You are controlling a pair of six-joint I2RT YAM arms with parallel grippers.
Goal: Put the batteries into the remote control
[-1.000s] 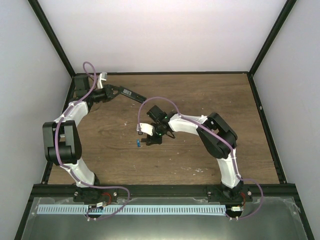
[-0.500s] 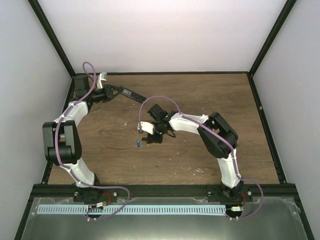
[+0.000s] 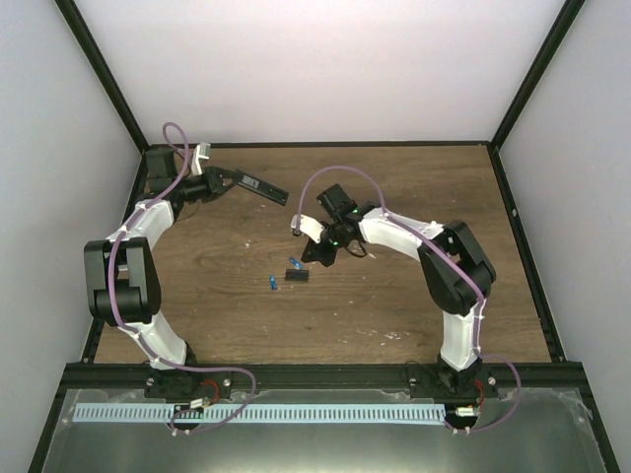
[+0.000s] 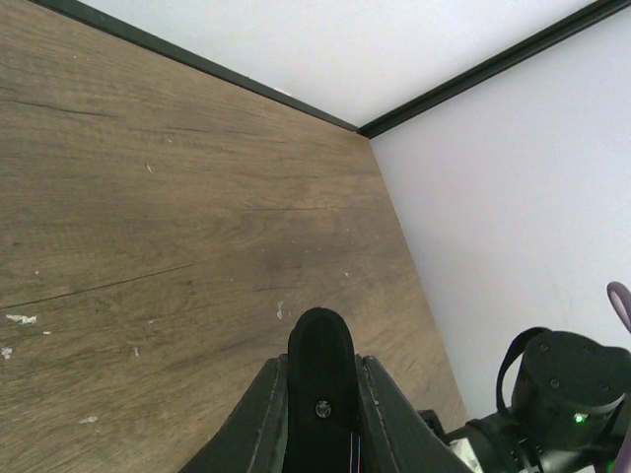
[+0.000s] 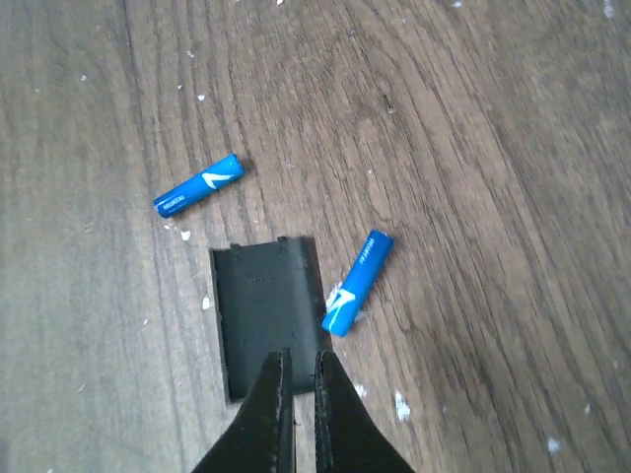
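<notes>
The remote control [image 3: 254, 185], a slim black bar, is held off the table at the back left, with my left gripper [image 3: 219, 180] shut on one end. In the left wrist view its rounded black end [image 4: 318, 340] sticks out between the fingers [image 4: 264, 414]. Two blue batteries lie on the wood mid-table: one [image 5: 198, 185] to the left of the black cover piece [image 5: 268, 310], the other [image 5: 356, 281] just behind its back edge. My right gripper [image 5: 300, 360] hovers to the back right of the cover, shut with nothing between its jaws.
The wooden table has a black frame rail [image 3: 513, 207] along its sides and white walls behind. In the top view the cover [image 3: 295, 275] and batteries [image 3: 271, 283] lie just left of the right gripper [image 3: 315, 254].
The right gripper has closed and drawn back up and to the right, away from the cover, which now lies uncovered on the table. The left arm has not moved.
</notes>
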